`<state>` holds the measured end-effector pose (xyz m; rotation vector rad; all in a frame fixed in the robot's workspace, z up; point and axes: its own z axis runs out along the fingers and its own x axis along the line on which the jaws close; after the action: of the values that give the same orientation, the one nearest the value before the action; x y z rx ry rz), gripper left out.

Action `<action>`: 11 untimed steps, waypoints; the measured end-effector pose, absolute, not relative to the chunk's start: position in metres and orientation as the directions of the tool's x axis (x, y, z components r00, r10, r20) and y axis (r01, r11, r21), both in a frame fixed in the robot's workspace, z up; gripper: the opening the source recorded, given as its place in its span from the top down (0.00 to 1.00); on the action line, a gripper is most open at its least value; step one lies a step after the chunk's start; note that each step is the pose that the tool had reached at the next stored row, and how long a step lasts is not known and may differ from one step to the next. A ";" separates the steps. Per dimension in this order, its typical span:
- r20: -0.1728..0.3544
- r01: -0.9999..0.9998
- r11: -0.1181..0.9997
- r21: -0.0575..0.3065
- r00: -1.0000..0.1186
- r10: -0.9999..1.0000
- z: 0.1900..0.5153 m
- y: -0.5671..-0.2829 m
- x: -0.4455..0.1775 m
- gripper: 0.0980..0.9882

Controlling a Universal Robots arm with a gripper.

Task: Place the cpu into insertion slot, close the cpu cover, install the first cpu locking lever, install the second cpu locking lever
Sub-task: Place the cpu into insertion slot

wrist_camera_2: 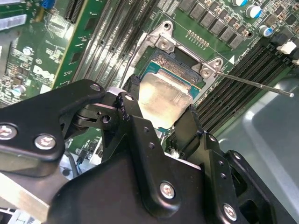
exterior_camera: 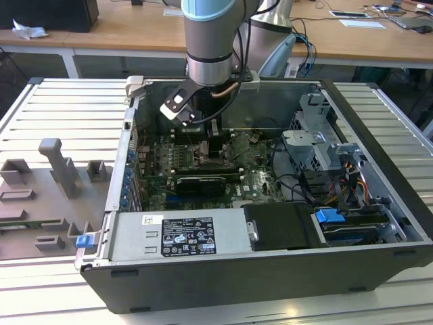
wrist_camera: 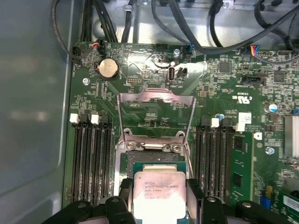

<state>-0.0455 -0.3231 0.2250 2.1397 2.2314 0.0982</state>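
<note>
- The gripper (wrist_camera: 159,187) pinches the chip (wrist_camera: 158,195) by two opposite edges between its black fingers (wrist_camera_2: 133,109).
- The chip lies level over the socket (wrist_camera: 154,157) on the green board (wrist_camera: 224,93); I cannot tell whether it is seated.
- The cover frame (wrist_camera: 156,96) stands swung open beyond the socket.
- A thin lever (wrist_camera_2: 254,84) juts free beside the socket.

1. Open dark-grey metal computer case (exterior_camera: 270,288) lies on a ribbed pale table (exterior_camera: 54,101).
2. Grey plastic fixture blocks (exterior_camera: 57,166) stand beside the case, on the exterior view's left.
3. Silver box-shaped power supply (exterior_camera: 128,237) sits inside the case.
</note>
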 end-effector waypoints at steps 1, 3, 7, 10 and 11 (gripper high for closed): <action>0.009 0.996 0.042 0.079 -0.042 0.999 0.224 -0.323 -0.045 0.50; 0.009 0.996 0.031 0.079 -0.032 0.999 0.221 -0.323 -0.045 0.50; 0.009 0.997 0.000 0.079 -0.001 1.000 0.214 -0.320 -0.045 0.50; 0.009 0.997 -0.009 0.079 0.008 1.000 0.210 -0.320 -0.045 0.50; 0.008 0.997 -0.011 0.079 0.010 1.000 0.209 -0.320 -0.045 0.50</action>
<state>-0.0454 -0.3196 0.2090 2.1962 2.1728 0.0950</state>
